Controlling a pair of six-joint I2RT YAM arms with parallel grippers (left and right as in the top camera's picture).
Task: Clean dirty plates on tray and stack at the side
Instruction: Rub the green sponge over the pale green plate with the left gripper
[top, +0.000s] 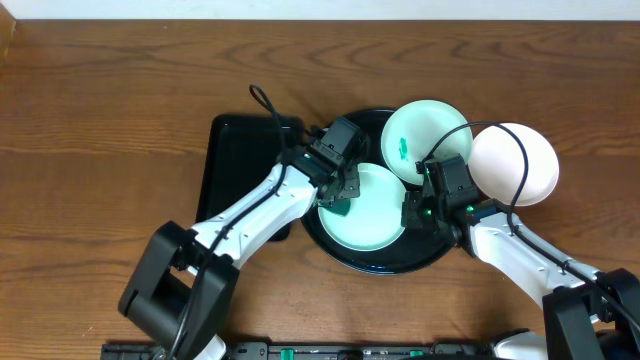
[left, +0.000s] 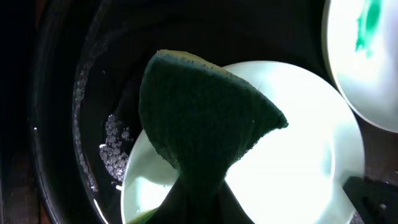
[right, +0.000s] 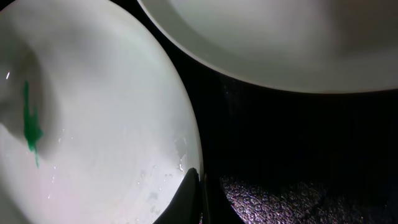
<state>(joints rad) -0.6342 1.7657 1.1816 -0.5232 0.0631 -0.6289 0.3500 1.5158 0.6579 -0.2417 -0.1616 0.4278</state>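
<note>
Three plates are in sight. A pale mint plate (top: 375, 218) lies at the front of the round black tray (top: 385, 263). A second mint plate (top: 432, 135) with a teal smear (top: 402, 150) sits at the back of the tray, its edge next to the front one. A white plate (top: 515, 165) is at the tray's right rim, mostly over the wooden surface (top: 100, 120); I can't tell whether it rests on the rim.

My left hand (top: 338, 197) is clamped on a dark green scouring sponge (left: 205, 118) with a thin yellow edge. The sponge hangs over the left part of the front mint plate, and whether it presses on the plate I cannot tell from the wrist view. Water droplets glint on the tray floor beside that plate.

My right hand (right: 194, 198) is closed on the rim of the front mint plate. It sits low over the tray at the front plate's right edge, with its fingertips at the rim of the front plate.

A smaller rectangular black tray (top: 235, 165) lies to the left, touching or just beside the round one, with my left arm crossing over it.
</note>
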